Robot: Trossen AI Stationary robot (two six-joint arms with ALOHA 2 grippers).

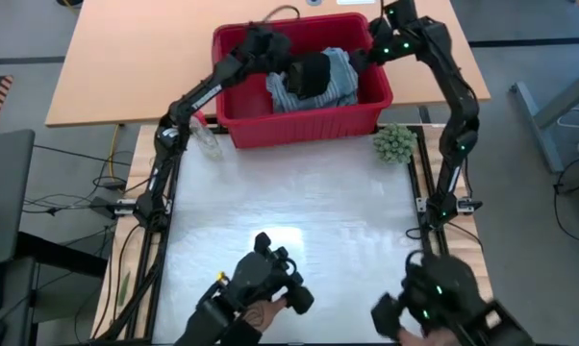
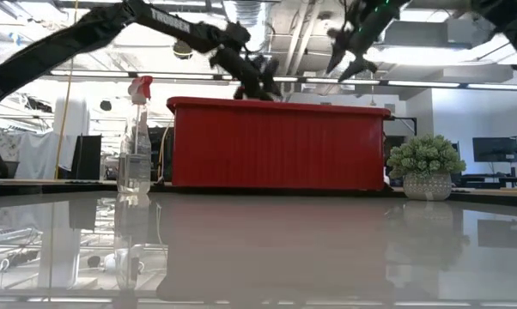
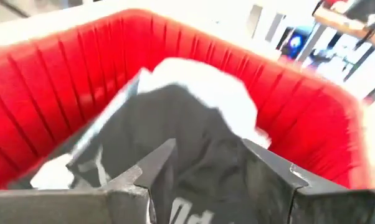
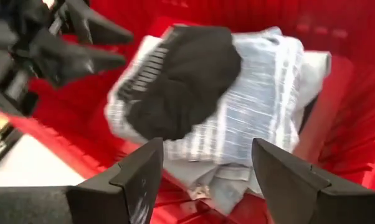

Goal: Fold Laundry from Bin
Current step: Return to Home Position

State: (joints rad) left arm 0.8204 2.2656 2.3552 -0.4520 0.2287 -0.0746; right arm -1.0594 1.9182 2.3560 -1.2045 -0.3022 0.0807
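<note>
The red bin (image 1: 299,123) stands at the table's far edge, and the laundry (image 1: 318,86) is piled inside it. A black piece (image 4: 181,81) lies on top of a blue-white striped shirt (image 4: 262,93). My left gripper (image 3: 209,144) hovers open over the bin's left part, its fingers just short of the black piece (image 3: 187,124). My right gripper (image 4: 206,144) hangs open above the bin's right part (image 1: 362,60), well above the pile. In the low view both grippers (image 2: 263,81) (image 2: 349,62) show above the bin's rim.
A clear spray bottle (image 1: 208,139) stands left of the bin and a small green fuzzy plant (image 1: 393,144) right of it. A person's hand (image 1: 261,312) and two dark control handles (image 1: 434,298) are at the near edge. Shiny table surface (image 1: 289,211) lies between.
</note>
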